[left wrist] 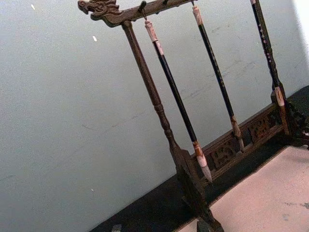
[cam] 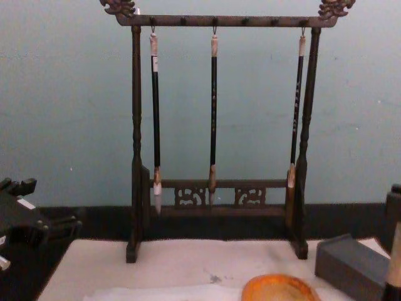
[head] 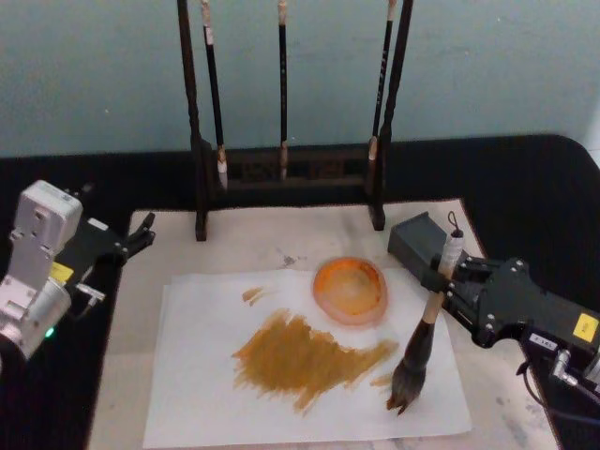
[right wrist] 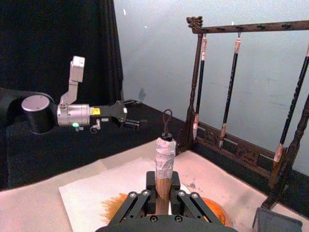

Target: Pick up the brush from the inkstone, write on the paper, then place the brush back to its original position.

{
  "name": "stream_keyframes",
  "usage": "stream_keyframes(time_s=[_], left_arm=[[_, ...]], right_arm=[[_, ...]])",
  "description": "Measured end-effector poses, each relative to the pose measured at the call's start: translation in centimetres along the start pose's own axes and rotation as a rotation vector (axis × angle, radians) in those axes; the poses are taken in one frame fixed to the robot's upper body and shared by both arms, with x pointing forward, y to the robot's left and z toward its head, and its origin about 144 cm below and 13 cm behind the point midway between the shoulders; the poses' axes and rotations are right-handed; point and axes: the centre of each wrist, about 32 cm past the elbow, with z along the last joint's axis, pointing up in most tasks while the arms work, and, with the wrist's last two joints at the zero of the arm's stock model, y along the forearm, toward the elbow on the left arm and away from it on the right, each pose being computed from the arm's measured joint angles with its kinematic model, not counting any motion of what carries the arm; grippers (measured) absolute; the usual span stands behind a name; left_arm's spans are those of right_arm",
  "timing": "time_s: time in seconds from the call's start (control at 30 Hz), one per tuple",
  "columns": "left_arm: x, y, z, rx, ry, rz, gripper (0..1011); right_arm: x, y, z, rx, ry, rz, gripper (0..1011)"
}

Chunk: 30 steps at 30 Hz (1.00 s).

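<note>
I see the right gripper (head: 441, 281) clamped on the brush (head: 427, 323) handle. The brush is tilted, its bristles down on the paper (head: 202, 366) just right of the brown stroke (head: 300, 354) and in front of the orange dish (head: 350, 291). The inkstone (head: 415, 240) sits just behind that gripper on the mat (head: 262, 244), and my left gripper (head: 141, 236) is parked at the mat's left edge, jaws apart.
</note>
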Motion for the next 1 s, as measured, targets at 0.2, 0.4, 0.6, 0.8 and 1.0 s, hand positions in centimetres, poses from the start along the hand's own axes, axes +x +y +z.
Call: stream_keyframes(time_s=[0.2, 0.4, 0.6, 0.8, 1.0], left_arm=[[0.0, 0.0, 0.0, 0.0, 0.0, 0.0, 1010], [0.0, 0.0, 0.0, 0.0, 0.0, 0.0, 1010], [0.0, 0.0, 0.0, 0.0, 0.0, 0.0, 1010], [0.0, 0.0, 0.0, 0.0, 0.0, 0.0, 1010], [0.0, 0.0, 0.0, 0.0, 0.0, 0.0, 1009]], right_arm=[[0.0, -0.2, 0.0, -0.014, -0.016, -0.013, 158], [0.0, -0.4, 0.2, -0.021, -0.03, -0.026, 156], [0.2, -0.8, 0.3, -0.028, -0.047, -0.045, 158], [0.4, -1.2, 0.5, -0.034, -0.065, -0.067, 158], [0.5, -1.5, 0.6, -0.037, -0.081, -0.088, 158]])
